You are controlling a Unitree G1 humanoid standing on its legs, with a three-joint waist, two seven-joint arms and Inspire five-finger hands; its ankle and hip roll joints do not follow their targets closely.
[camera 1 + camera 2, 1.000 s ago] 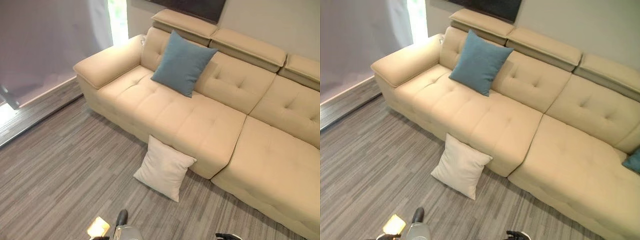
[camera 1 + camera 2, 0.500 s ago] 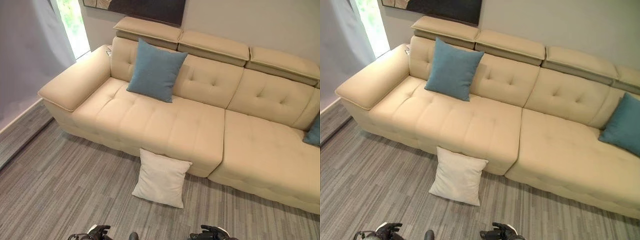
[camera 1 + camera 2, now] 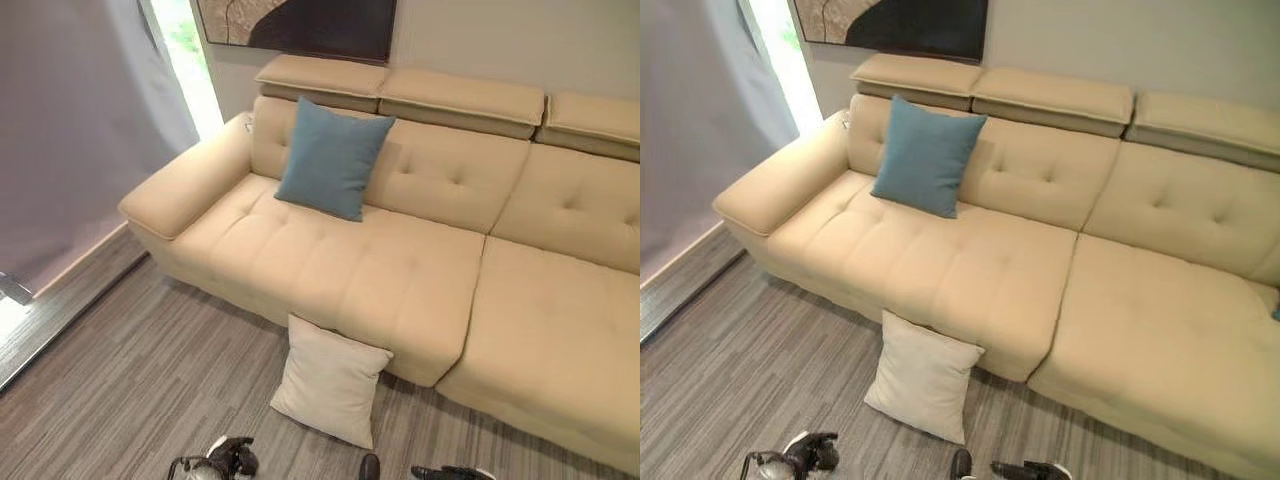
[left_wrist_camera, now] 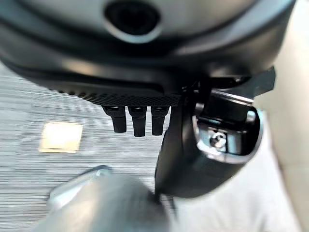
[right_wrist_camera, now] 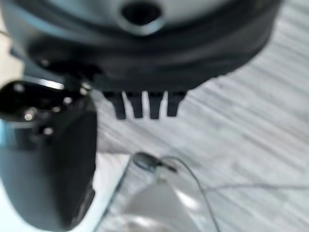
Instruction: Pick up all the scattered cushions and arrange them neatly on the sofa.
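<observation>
With the white cushion [image 3: 331, 380] leaning on the sofa [image 3: 390, 270] front at lower centre, both hands [image 3: 232, 457] [image 3: 445, 471] hang released, grasping nothing yet

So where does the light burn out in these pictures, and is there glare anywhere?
Left eye view: the window gap beside the grey curtain is washed out white; the sofa is evenly lit, without glare. Left wrist view: one bright yellowish patch glows on the floor.

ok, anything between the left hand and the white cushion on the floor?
Nothing: in the left eye view just bare grey floor separates the left hand from the white cushion leaning against the sofa front.
</observation>
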